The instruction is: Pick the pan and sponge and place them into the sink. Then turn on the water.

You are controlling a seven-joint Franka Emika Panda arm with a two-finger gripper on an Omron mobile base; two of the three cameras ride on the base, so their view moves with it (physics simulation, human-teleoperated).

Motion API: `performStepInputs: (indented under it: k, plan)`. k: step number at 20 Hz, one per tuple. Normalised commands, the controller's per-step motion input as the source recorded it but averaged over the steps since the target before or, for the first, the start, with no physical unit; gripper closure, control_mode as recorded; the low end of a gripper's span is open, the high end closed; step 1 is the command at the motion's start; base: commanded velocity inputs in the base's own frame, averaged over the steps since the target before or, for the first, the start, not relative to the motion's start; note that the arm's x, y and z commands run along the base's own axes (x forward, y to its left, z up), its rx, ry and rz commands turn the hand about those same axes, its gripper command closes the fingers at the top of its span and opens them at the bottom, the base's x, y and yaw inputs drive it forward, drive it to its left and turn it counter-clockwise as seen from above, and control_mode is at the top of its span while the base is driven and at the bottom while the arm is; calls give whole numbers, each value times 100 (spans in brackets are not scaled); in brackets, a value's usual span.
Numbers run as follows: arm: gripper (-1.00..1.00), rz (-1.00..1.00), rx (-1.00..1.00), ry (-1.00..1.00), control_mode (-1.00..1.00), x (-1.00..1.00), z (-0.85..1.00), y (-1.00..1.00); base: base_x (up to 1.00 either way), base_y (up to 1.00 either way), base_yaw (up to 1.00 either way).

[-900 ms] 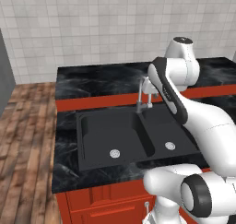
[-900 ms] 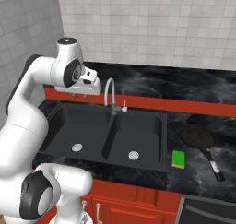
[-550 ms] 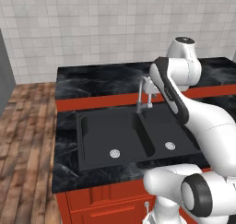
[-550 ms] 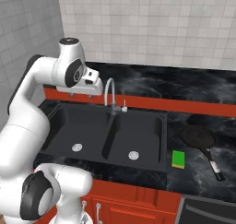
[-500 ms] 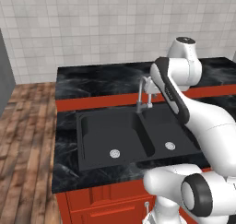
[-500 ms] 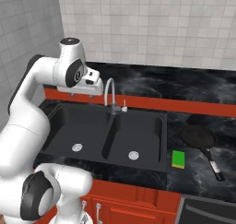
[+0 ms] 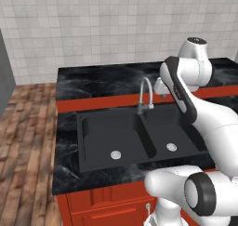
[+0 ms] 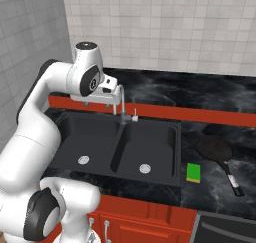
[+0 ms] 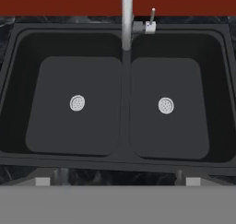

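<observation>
We take the sink as our landmark: a matte black double basin let into a glossy, veined black stone counter, with 2 round perforated silver drains, 1 in each basin. A slim silver gooseneck faucet rises at the sink's back rim, over the divider, with a small lever just beside its base. The pan, round, black and flat-bottomed, lies on the counter to the right of the sink, its short dark handle with a pale band before its black tip. The sponge, a small rectangular block with its green face up, lies on the counter between the pan and the sink's right rim, apart from both. Our gripper hangs above the sink, spread wide, its 2 fingertips far apart with nothing held between them.
</observation>
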Motion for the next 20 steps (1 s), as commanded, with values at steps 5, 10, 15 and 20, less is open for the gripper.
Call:
performStepInputs:
  k: [5,10,15,20]
  plan:
    - [-100,0,-1,0,-100,0,0,-35,0,0,0]
    - [-100,0,-5,0,-100,0,0,-36,0,0,0]
    - [-100,0,-7,0,-100,0,-1,-38,0,0,0]
    - [-100,0,-5,0,-100,0,-2,-41,0,0,0]
